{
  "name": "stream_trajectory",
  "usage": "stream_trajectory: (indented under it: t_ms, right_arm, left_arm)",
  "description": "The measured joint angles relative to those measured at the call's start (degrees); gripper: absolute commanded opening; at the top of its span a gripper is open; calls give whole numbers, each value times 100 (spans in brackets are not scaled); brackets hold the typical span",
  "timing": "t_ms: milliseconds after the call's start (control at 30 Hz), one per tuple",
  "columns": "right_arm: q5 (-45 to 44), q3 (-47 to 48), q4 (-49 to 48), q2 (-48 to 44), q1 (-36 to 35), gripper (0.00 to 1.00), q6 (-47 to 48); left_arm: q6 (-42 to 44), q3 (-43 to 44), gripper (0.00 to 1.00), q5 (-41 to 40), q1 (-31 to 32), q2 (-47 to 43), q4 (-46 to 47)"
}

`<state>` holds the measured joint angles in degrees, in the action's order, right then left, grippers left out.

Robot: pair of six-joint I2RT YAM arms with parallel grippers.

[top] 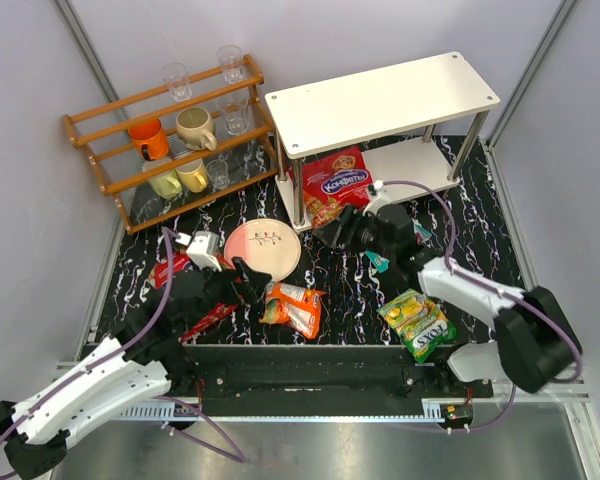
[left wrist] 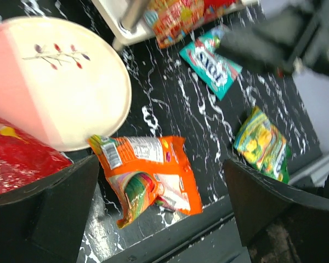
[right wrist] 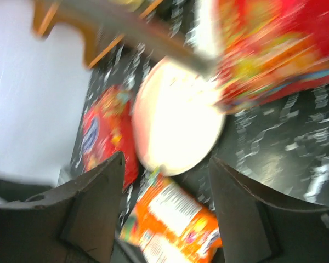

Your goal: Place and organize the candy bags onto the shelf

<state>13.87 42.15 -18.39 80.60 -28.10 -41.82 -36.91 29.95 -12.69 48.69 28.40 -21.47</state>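
The left pincer point(left wrist: 160, 189) is kept released over the orange bag point(left wrist: 148, 178) near the desk's point(top: 350, 300) front edge. The right pincer point(top: 345, 232), released and empty, is beside the red bag point(top: 335, 185) at the shelf's point(top: 380, 100) lower tier. Next, it seems, the teal bag must be grasped: lowering, then closing.

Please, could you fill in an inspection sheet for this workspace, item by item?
Surface: black marbled table, no spills seen.
Job's things: white shelf, nothing on the top tier; one red bag at its lower tier; second red bag, orange bag, yellow-green bag and teal bag on the table.
Clutter: plate; wooden rack with cups and glasses.
Grippers: left gripper above the orange bag, jaws open, empty; right gripper, jaws open, empty.
Cables: purple cable on the left arm; another cable loops beside the shelf.
Surroundings: plain walls, nothing else seen.
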Motion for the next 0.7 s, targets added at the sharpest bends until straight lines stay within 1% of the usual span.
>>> stream_trajectory:
  t_ms: [100,167,267,367,500,700]
  right_arm:
    - [-181,-306,87,-726,-767,75,85]
    - [-306,-498,168,-1038,-1036,77,94]
    - [-422,-452,361,-986,-1318,77,236]
    - [-319,74,625,-372,-1733,78,511]
    - [-2,1180,750,870,-2186,82,835]
    - [313,2577,839,2479,-2426,85,1067]
  left_arm:
    - [-140,319,99,-448,0,-146,-348]
    - [-236,463,99,-675,0,-293,-531]
    - [-417,671,99,-1069,0,-540,-866]
    - [-601,789,99,-1493,0,-789,-1233]
    - [-817,968,99,-2031,0,-1128,-1762]
    - [-925,1097,99,-2297,0,-1268,-2162]
